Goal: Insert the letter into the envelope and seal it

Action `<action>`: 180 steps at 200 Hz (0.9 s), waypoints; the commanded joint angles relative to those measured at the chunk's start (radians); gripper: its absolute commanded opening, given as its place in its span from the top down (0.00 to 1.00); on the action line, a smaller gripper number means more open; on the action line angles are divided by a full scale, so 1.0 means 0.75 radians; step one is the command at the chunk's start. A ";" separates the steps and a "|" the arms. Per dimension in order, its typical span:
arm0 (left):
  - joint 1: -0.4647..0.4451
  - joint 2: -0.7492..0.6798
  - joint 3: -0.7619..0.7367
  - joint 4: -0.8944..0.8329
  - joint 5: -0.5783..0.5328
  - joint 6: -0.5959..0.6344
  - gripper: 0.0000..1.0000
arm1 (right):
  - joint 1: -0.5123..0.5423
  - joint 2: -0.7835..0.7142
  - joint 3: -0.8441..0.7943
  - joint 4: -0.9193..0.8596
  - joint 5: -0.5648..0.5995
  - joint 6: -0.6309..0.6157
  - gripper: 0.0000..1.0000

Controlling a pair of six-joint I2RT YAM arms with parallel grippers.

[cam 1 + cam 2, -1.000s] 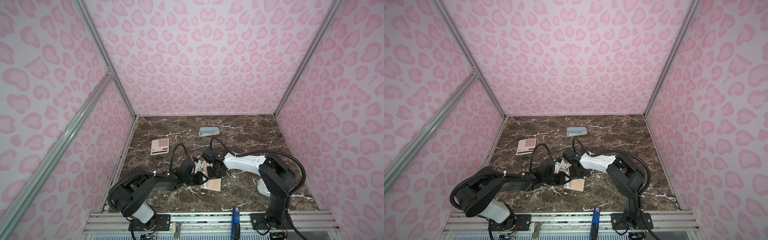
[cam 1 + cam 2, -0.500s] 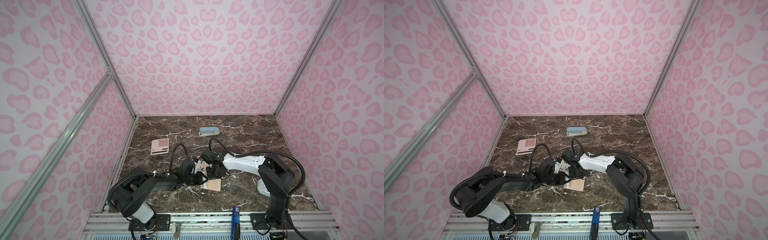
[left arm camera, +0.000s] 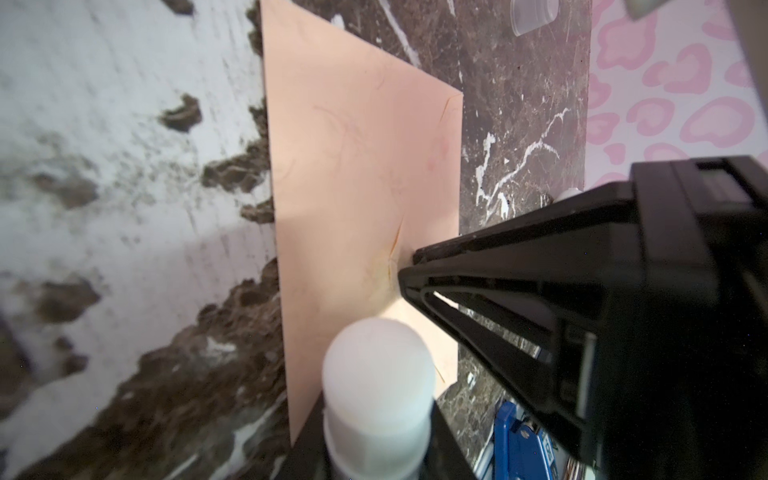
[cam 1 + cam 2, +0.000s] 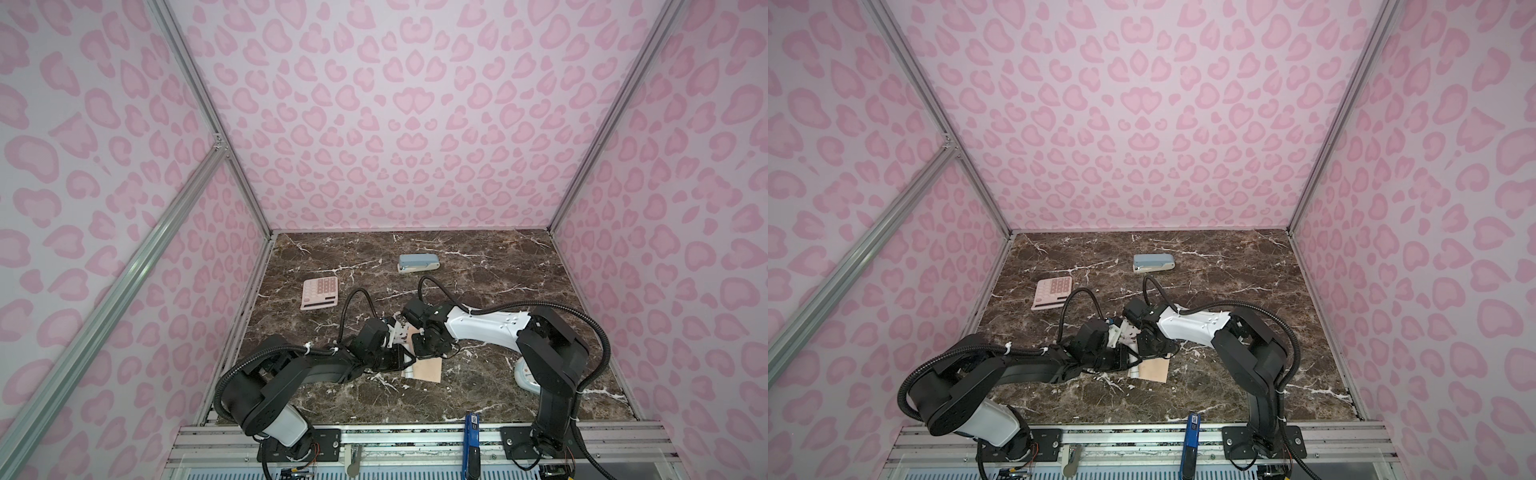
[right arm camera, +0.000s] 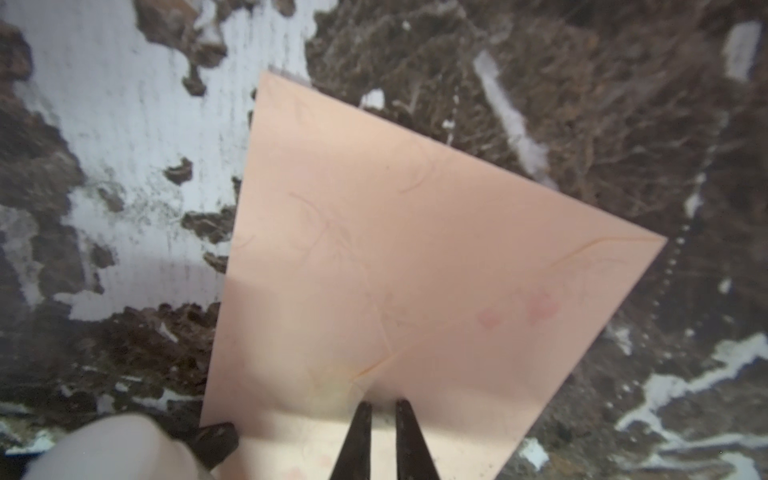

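Front edge of tabletop (image 4: 415,407): a blue tool (image 4: 471,424) stands on the rail, and nothing here differs from the earlier top views.
Envelope (image 4: 429,370): flat on the marble, lower middle of both top views, where it lay a second ago, seamed side up.
Envelope heading: white stick over its side toward frame left, peach body toward frame right. Its long axis seems to run near-to-far, but the claws cover its far part, so I cannot be sure.
Left claw (image 3: 376,449): pinching a white stick (image 3: 376,365) whose rounded end hangs over the envelope; its own fingertips are mostly cut off.
Right claw (image 5: 381,411): tips a narrow gap apart, set where the envelope's seams meet, with nothing seen between them.
Hard to read: faint curling lines and pinkish marks on the peach paper.
White object (image 4: 524,374): half hidden behind the right arm.
Farther back: pink calculator (image 4: 319,293), then blue-grey stapler (image 4: 417,263), both unmoved.
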State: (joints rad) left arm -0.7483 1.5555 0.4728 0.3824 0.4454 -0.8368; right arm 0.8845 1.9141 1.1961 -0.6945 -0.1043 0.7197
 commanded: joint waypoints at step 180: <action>0.014 -0.027 0.094 -0.243 -0.040 0.111 0.96 | -0.081 -0.190 0.021 -0.166 -0.111 -0.061 0.67</action>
State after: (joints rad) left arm -0.7403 1.5513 0.5293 0.2508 0.4374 -0.7841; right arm 0.8406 1.8114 1.2037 -0.7650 -0.1837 0.6880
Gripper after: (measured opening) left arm 0.280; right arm 0.321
